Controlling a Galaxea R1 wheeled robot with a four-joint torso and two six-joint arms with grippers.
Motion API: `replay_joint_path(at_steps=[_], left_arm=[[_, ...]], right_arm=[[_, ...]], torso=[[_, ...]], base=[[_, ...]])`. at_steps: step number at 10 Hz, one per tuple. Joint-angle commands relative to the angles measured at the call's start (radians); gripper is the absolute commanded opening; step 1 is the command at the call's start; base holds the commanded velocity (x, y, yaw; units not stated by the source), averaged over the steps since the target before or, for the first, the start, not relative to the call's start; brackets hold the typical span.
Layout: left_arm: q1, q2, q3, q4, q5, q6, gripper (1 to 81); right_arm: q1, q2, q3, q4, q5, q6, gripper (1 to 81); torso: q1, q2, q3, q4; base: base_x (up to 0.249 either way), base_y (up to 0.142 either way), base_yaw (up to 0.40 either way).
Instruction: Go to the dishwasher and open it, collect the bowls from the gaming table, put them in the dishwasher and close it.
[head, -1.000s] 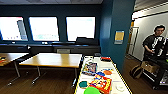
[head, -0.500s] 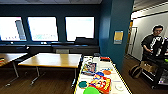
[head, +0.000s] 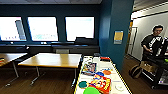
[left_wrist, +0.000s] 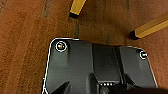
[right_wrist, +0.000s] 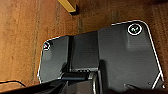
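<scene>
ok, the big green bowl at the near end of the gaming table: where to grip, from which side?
Probably the rim of the green bowl, from above. It sits open side up on the gaming table, shallow, so the rim is the only edge to pinch. A board-game box crowds one side; take the rim on the side away from it.

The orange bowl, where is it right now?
In the head view the orange bowl sits on the white games table, right of the blue bowl, beyond the red game box.
</scene>
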Motion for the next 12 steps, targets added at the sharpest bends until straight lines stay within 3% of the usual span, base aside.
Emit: replay_joint_path(at_steps=[1, 7, 12], left_arm=[[-0.051, -0.181, 0.236, 0.009, 0.032, 0.007, 81.1], [-0.051, -0.396, 0.508, 0.007, 0.001, 0.004, 81.1], [-0.059, -0.48, 0.624, 0.006, -0.03, 0.001, 81.1]], right_arm=[[0.043, -0.194, 0.283, 0.003, -0.036, 0.007, 81.1], [0.07, -0.558, 0.719, 0.016, -0.011, 0.023, 81.1], [0.161, -0.844, 1.052, 0.015, -0.011, 0.061, 81.1]], torso=[[0.001, 0.0, 0.0, 0.0], [0.001, 0.0, 0.0, 0.0], [0.001, 0.0, 0.0, 0.0]], base=[[0.0, 0.0, 0.0], [0.0, 0.0, 0.0], [0.0, 0.0, 0.0]])
